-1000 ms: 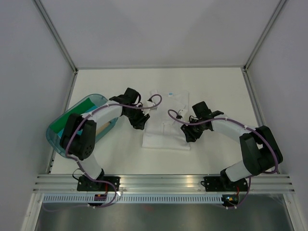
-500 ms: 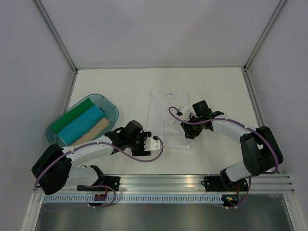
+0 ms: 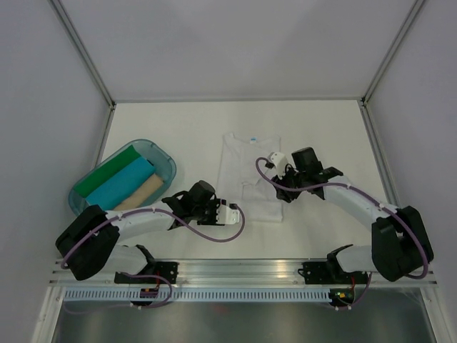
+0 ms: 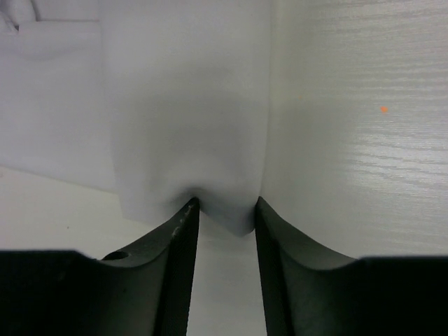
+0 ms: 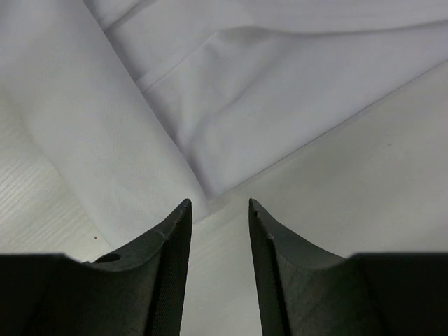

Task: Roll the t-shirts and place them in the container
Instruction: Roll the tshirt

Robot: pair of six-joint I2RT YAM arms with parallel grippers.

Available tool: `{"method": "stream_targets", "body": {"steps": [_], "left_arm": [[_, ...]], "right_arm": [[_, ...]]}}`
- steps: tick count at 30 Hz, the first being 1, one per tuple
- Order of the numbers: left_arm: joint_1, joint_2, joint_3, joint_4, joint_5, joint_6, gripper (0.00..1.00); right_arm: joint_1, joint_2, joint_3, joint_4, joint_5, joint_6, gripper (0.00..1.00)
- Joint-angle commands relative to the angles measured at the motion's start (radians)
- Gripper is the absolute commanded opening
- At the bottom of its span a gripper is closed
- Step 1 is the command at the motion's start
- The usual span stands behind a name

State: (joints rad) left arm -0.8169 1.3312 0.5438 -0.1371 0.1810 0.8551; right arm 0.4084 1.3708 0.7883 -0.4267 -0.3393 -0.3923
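A white t-shirt (image 3: pixel 246 175), folded into a long strip with its blue neck label (image 3: pixel 252 136) at the far end, lies flat mid-table. My left gripper (image 3: pixel 216 210) sits at the shirt's near-left corner. The left wrist view shows it (image 4: pixel 224 210) open, a corner of the white cloth (image 4: pixel 189 105) poking between the fingertips. My right gripper (image 3: pixel 280 194) is at the shirt's right edge. It (image 5: pixel 217 206) is open too, a fold of the shirt (image 5: pixel 231 105) just ahead of its left fingertip. Green (image 3: pixel 107 174), light blue (image 3: pixel 123 184) and tan (image 3: pixel 141 193) rolls lie in the tub.
The translucent teal tub (image 3: pixel 166 164) stands at the left, beyond my left forearm. White walls with metal posts close in the table on three sides. A metal rail runs along the near edge.
My left arm swung from the shirt's far-left side down to its near-left corner, uncovering the tub. The right gripper shifted slightly along the right edge. The shirt lies about as flat and wide as before.
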Motion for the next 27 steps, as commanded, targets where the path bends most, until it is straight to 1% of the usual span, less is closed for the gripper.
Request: {"method": "stream_targets", "body": {"steps": [1,2,6,7,8,9,10,11,14,16,18,20,24,27], "left_arm": [[-0.007,0.033,-0.012,0.028,-0.018,0.019,0.42],[-0.007,0.043,-0.008,0.028,-0.021,0.009,0.34],[-0.005,0.052,0.010,0.025,-0.037,-0.040,0.16],[-0.005,0.052,0.013,0.021,-0.038,-0.051,0.13],[-0.001,0.051,0.016,0.019,-0.040,-0.071,0.07],[0.002,0.046,0.025,0.018,-0.037,-0.080,0.05],[0.005,0.043,0.031,0.002,-0.034,-0.093,0.03],[0.013,0.042,0.041,-0.005,-0.029,-0.106,0.02],[0.024,0.039,0.056,-0.033,-0.014,-0.132,0.02],[0.030,0.034,0.064,-0.045,-0.003,-0.145,0.02],[0.035,0.034,0.073,-0.048,-0.002,-0.151,0.02],[0.039,0.037,0.082,-0.052,0.002,-0.157,0.02],[0.041,0.042,0.091,-0.062,0.017,-0.159,0.02],[0.042,0.045,0.093,-0.067,0.017,-0.165,0.02]], "right_arm": [[-0.003,-0.142,-0.020,0.000,-0.030,-0.107,0.46],[0.000,-0.188,-0.043,0.008,-0.036,-0.124,0.47],[0.029,-0.271,-0.106,-0.006,-0.024,-0.218,0.49],[0.068,-0.288,-0.118,-0.012,0.000,-0.236,0.50],[0.096,-0.323,-0.148,-0.009,0.015,-0.259,0.52],[0.124,-0.340,-0.165,-0.004,0.034,-0.270,0.53],[0.185,-0.354,-0.197,-0.010,0.045,-0.290,0.54],[0.210,-0.377,-0.211,-0.012,0.052,-0.324,0.54],[0.268,-0.395,-0.248,0.005,0.080,-0.332,0.55],[0.293,-0.392,-0.268,0.016,0.097,-0.330,0.58],[0.329,-0.381,-0.290,0.038,0.178,-0.321,0.59],[0.340,-0.372,-0.322,0.094,0.209,-0.309,0.60],[0.349,-0.337,-0.347,0.207,0.201,-0.246,0.60],[0.360,-0.291,-0.348,0.235,0.192,-0.221,0.59]]}}
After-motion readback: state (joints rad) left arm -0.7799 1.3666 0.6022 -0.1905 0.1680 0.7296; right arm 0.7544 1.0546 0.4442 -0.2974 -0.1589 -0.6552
